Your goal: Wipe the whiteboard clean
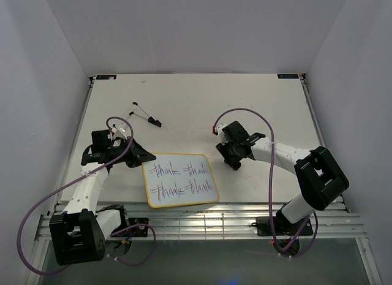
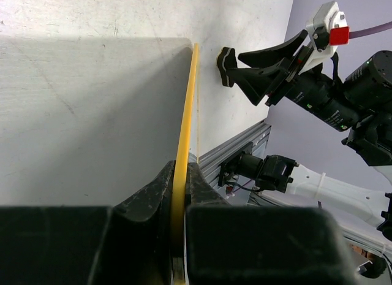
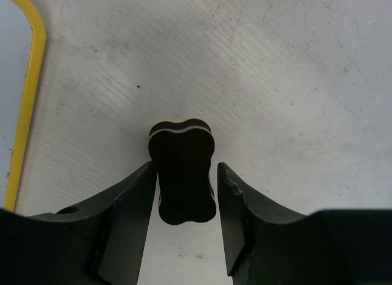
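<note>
Here, both arms are by the whiteboard (image 1: 180, 179).
It lies low in the middle of the top view. The left gripper (image 2: 179, 174) pinches its yellow edge. The right gripper (image 3: 187, 171) has fingers close on both sides of the eraser (image 3: 182, 144); I cannot tell if they squeeze it.

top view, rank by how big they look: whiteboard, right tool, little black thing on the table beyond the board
1. whiteboard, clearly largest
2. right tool; it stands nearer the camera, but is still second
3. small black object, smallest
</note>
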{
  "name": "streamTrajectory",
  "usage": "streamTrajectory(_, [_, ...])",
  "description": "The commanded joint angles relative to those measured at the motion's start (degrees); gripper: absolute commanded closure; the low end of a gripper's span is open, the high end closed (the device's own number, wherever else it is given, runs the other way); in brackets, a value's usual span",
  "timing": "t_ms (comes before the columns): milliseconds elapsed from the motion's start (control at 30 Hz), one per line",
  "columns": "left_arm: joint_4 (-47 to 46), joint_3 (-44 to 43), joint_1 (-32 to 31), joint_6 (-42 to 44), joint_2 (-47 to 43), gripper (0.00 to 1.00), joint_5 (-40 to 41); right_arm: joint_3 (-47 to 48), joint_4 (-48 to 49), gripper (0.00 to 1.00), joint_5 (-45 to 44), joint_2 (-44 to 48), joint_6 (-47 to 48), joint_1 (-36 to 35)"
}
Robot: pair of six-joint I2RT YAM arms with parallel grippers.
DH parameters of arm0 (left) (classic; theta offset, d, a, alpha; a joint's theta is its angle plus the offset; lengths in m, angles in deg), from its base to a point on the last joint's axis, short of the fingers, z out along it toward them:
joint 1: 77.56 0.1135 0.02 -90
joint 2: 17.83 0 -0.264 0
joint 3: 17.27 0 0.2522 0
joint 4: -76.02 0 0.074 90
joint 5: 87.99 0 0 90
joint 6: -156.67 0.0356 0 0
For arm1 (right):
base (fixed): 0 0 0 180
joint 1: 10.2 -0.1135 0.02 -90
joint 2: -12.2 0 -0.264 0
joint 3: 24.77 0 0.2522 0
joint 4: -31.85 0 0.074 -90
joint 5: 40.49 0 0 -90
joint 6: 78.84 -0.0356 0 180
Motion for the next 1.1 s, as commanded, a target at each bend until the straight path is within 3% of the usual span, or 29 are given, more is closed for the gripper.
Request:
streamTrajectory(0, [-1.9, -1.1, -0.6, 3.5, -1.6, 1.0, 1.5, 0.7, 2.3, 0.5, -0.2, -1.3, 0.8, -0.4])
streamTrajectory(767, [-2.1, -1.0, -1.0, 3.6, -1.9, 1.0, 0.9, -2.6, 2.2, 0.49, -0.7, 1.7, -2.0, -0.3])
streamTrajectory(1067, [-2.2, -1.0, -1.2, 3.7, -2.1, 1.0, 0.8, -2.2, 2.4, 0.6, -0.5, 1.7, -2.2, -0.4])
